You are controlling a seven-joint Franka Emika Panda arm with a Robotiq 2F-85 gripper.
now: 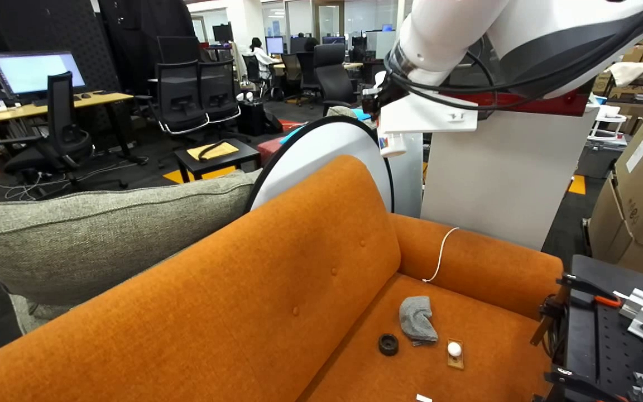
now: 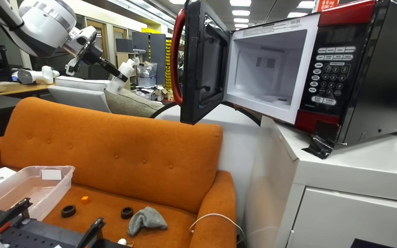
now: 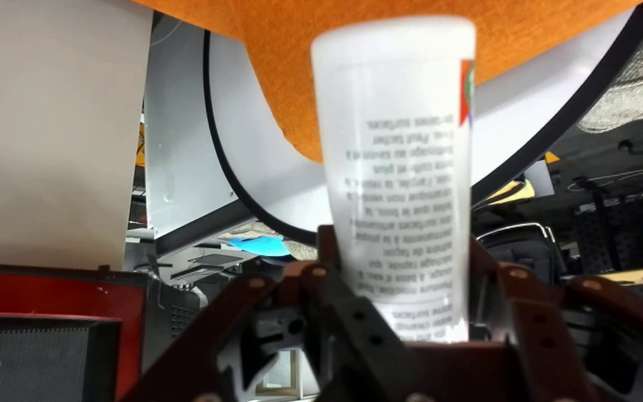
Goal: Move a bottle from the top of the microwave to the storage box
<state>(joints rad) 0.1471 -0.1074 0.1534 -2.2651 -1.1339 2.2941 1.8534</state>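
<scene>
Within the gripper point(image 3: 402, 254), closed with one finger against each side, we hold the bottle point(image 3: 397, 139) in mid-air, tilted, base end down, higher than the sofa back point(image 2: 115, 141). We judge the wall to be stiff plastic with slight give, unlikely to break but smooth enough to slip or rotate. Fill level is not visible; we therefore treat the weight as light to moderate, with liquid that may shift. We advise holding the straight midsection, pads square to its axis, and avoiding the narrow upper end, which offers less contact. From the wrist camera, the gripper hides the upper end, and the label text point(image 3: 402, 201) is inverted and partly blurred. In an exterior view, a white plate point(image 1: 427, 117) at the wrist hides much of the bottle; its base end shows below. Farther out, the storage box point(image 2: 55, 198), as we judge it, reaches the left edge of view and is partly blocked by a black clamp point(image 2: 15, 209). The microwave point(image 2: 333, 82) stands with its door swung out, well apart from the bottle; we cannot see its top face, and an orange package point(image 2: 326, 4) above it is cut off.
</scene>
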